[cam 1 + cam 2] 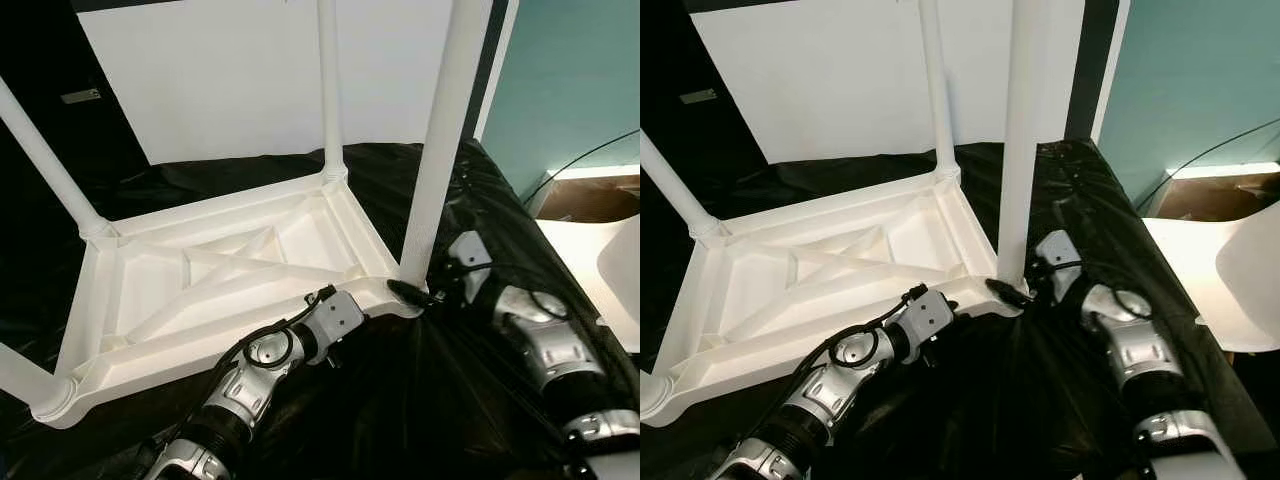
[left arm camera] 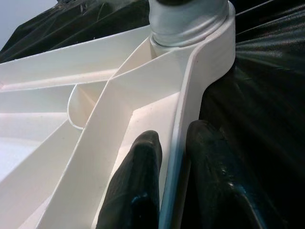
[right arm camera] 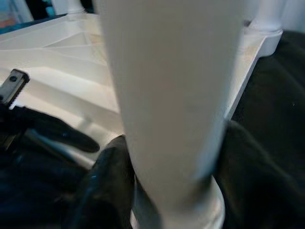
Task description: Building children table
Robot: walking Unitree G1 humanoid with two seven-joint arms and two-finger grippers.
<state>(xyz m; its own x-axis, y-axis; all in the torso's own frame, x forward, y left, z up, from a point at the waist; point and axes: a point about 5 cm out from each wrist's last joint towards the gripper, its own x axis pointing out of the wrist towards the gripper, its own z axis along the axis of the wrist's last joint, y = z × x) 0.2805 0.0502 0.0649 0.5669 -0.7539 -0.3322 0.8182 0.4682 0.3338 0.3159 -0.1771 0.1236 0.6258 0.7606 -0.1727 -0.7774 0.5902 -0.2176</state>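
left gripper [image 2: 172,183] astride table rim [image 2: 183,124] — right gripper [image 1: 418,293] round leg [image 1: 440,140]

Head cameras look down on the upturned table [image 1: 230,270]; wrist cameras sit close.

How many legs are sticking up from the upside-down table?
4. One at the near right corner, one at the far right corner, one at the far left corner, one at the near left corner.

Wall: teal [image 1: 575,70], at 2 o'clock.
Panel: white board [image 1: 250,70], at 12 o'clock.
Covering: glossy black sheet [image 1: 420,400] underneath.
Cable: black [image 1: 585,158], at 3 o'clock.
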